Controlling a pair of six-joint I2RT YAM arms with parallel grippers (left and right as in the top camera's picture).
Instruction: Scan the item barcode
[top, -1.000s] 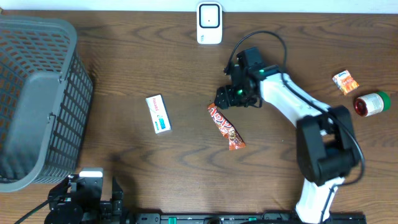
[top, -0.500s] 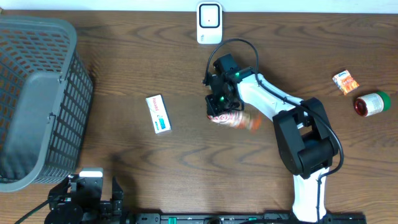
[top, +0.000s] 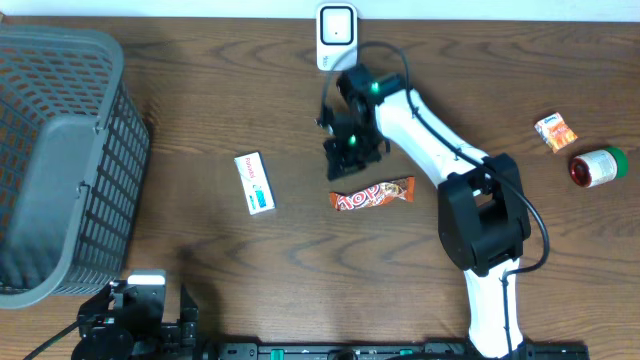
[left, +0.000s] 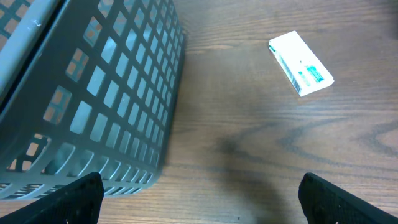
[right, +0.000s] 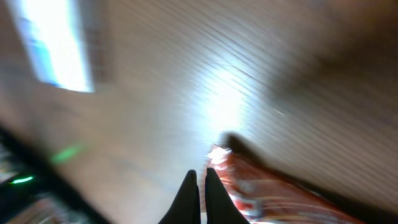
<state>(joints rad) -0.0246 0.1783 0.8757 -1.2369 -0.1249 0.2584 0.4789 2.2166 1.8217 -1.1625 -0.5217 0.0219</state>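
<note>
Wooden surface (top: 200, 110). Grey mesh basket (top: 90, 40) fills the left edge. White right arm (top: 440, 140) reaches from the near edge toward the far-edge middle. Its right claw (top: 348, 158) is pinched fully closed with nothing visible between the tips. The wrist view is blurred, but it shows the tips just beside one end of the candy bar, apparently not gripping it. Left claw (left: 200, 186) is parked at the near-left corner, spread wide and empty. White scanner (top: 337, 37) stands at the middle of the far edge.

Candy bar (top: 373, 194) lies flat about mid-surface, long axis running left to right, just nearward of the right claw and well short of the scanner. The wrapper is red-orange with white lettering and crimped ends; no barcode can be made out from here. Judged light, with a slick, crinkly film over a fairly stiff core. It is likely to skate if nudged, so take it across the narrow width near the middle, not by a crimped end.

White box with teal print (top: 255, 183) sits left of middle. Red-and-green jar (top: 597, 166) and small orange packet (top: 555, 131) lie by the right edge.
</note>
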